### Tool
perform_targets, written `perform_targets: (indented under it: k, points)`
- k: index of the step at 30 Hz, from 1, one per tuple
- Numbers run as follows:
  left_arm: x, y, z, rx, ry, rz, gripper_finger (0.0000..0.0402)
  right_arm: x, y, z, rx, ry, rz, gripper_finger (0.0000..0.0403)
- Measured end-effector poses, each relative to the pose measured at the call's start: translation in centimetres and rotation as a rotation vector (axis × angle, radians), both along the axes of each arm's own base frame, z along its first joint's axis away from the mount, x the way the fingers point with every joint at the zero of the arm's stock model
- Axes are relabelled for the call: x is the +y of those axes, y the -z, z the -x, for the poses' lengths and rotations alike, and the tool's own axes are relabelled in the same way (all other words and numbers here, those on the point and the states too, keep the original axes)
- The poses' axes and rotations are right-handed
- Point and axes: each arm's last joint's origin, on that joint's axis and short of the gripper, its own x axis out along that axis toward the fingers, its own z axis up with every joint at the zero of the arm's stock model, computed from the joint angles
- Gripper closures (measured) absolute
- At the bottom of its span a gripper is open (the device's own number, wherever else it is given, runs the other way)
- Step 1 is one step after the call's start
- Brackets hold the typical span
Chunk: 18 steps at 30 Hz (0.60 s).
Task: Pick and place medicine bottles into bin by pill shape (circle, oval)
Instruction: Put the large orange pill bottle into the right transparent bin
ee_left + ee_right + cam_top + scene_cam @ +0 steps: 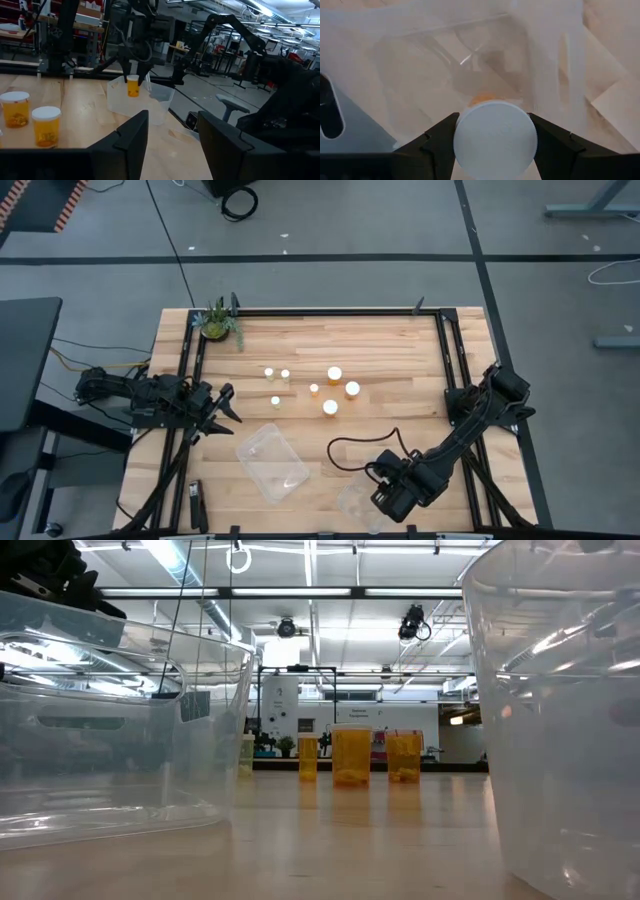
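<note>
Here, the right gripper (495, 137) hangs over the clear tub (362, 502) at about five o'clock on the table, and it is clenched on a medicine bottle (495, 139): in the right wrist view the two dark fingers (436, 137) press on both sides of its round white cap, with the tub's clear floor directly below. The left wrist view shows the same bottle (132, 85) from far off, amber with a white cap, held above that tub. The other clear tub (272, 461) lies tilted near eight o'clock and looks to hold no bottle. Seven more bottles stand near the middle of the table: three wider ones (335, 374) toward one o'clock from the centre and four narrower ones (269, 373) toward eleven o'clock, all upright and apart from each other. The left gripper (228, 405) waits at nine o'clock, beside the table's edge, with its fingers partly open and nothing between them. A potted plant (217, 322) sits in the corner at about eleven o'clock.
</note>
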Motion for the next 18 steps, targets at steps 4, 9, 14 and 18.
perform_targets:
  k: [4,9,14,18]
  points:
    - [0.0,0.0,0.0,0.000,0.000,0.000,0.0223,-0.1,0.6,0.1,0.002,0.000,-0.013,0.0178]
    - [0.0,0.0,0.0,0.000,0.000,0.000,0.0221,-0.1,1.3,0.2,0.001,-0.002,-0.025,0.0178]
    - [0.0,0.0,0.0,0.000,0.000,0.000,0.0225,-0.1,1.5,0.2,0.005,-0.003,-0.029,0.0178]
    - [0.0,0.0,0.0,0.000,0.000,0.000,0.0222,-0.1,1.5,0.2,0.005,-0.001,-0.031,0.0178]
